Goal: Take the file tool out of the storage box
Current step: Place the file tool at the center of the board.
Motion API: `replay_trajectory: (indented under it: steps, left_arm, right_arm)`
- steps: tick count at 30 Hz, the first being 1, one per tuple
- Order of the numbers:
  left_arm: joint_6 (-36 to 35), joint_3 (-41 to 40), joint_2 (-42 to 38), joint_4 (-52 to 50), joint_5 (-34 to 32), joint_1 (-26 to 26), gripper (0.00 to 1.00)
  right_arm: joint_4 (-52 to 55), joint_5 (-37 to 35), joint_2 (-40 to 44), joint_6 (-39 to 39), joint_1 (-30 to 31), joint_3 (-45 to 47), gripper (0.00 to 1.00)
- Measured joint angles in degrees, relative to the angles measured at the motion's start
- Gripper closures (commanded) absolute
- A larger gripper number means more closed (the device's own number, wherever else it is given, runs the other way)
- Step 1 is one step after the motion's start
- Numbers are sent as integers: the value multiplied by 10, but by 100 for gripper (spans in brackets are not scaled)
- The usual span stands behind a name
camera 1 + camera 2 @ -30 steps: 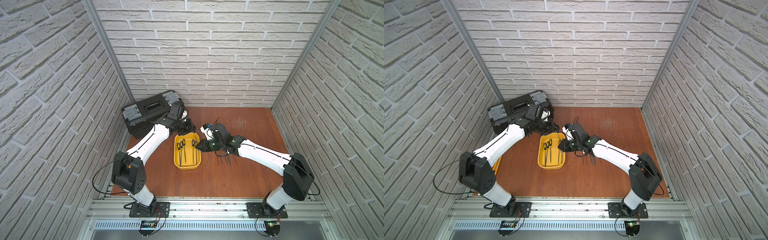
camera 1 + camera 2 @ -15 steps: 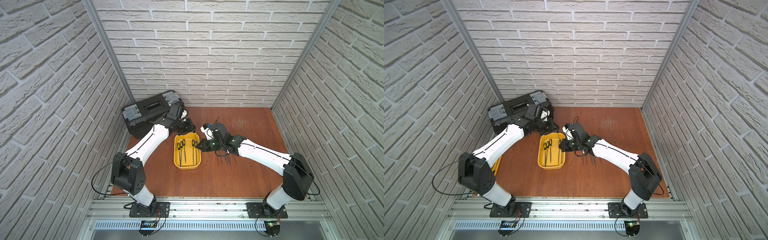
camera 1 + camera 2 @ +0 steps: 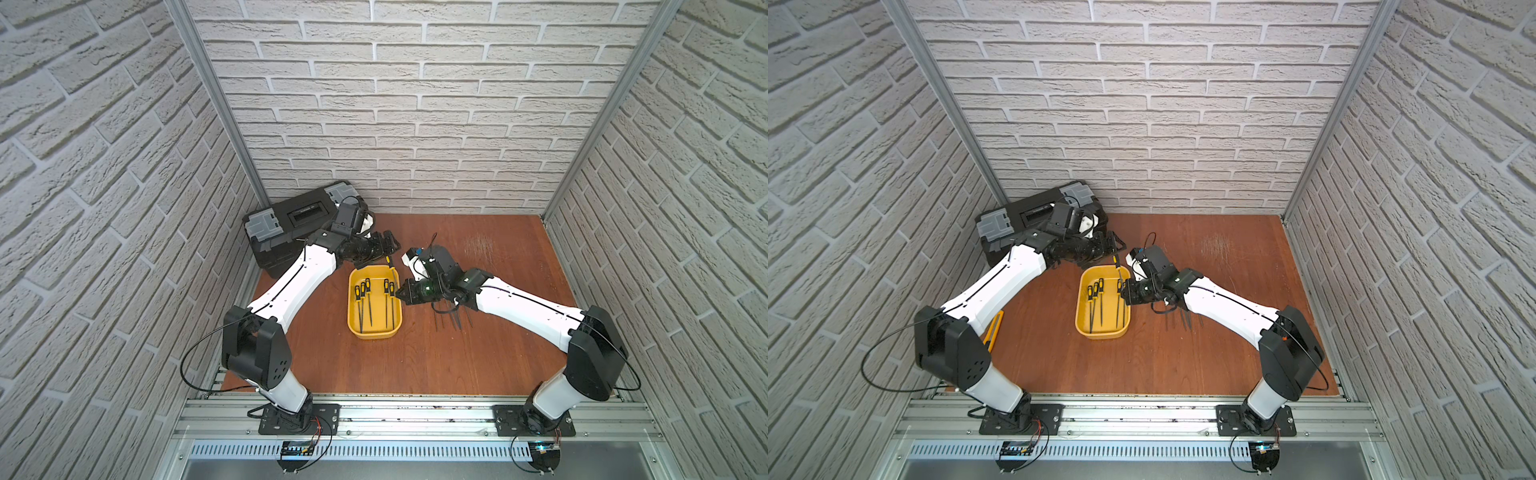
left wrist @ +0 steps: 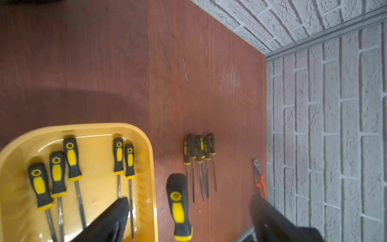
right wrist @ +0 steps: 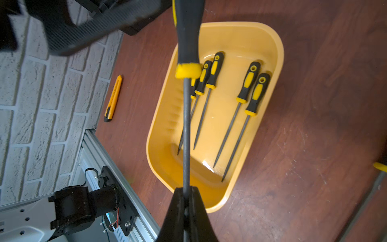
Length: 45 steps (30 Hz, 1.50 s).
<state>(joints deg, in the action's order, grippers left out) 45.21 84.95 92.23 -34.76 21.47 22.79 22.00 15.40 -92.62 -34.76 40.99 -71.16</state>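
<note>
The file tool (image 5: 186, 125), with a black and yellow handle (image 4: 179, 206), hangs above the far right corner of the yellow storage box (image 3: 374, 333) (image 3: 1100, 333). My right gripper (image 5: 186, 193) is shut on its thin metal shaft, seen in both top views (image 3: 401, 291) (image 3: 1124, 293). My left gripper (image 4: 188, 211) stands open around the handle, its fingers (image 4: 114, 218) well apart from it, at the box's far edge (image 3: 388, 245). Several more files (image 3: 368, 299) lie in the box.
Several files (image 4: 200, 150) lie side by side on the wooden table right of the box, partly under my right arm (image 3: 451, 320). Orange pliers (image 4: 259, 180) lie near the right wall. A black toolbox (image 3: 291, 224) stands at back left, a yellow utility knife (image 5: 113, 98) by the left wall.
My right gripper has closed on the file's shaft. My left gripper has opened wide and let go of the handle. Both arms have barely moved.
</note>
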Motion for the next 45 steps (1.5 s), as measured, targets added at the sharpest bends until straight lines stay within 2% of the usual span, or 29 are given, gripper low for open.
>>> replay_trajectory:
  steps: [10, 18, 28, 45]
  left_arm:
    - [-49, 22, 3, -65, -26, -17, 2]
    - [-68, 22, 9, -92, -37, -18, 2]
    - [-95, 22, 10, -123, -50, -18, 2]
    - [-110, 22, 10, -141, -58, -18, 1]
  right_arm:
    - [121, -138, 33, 0, 0, 4, 97]
    - [151, -203, 29, -35, 0, 37, 97]
    - [150, -235, -29, -62, 0, 38, 97]
    - [125, -249, -113, -93, 2, 38, 97]
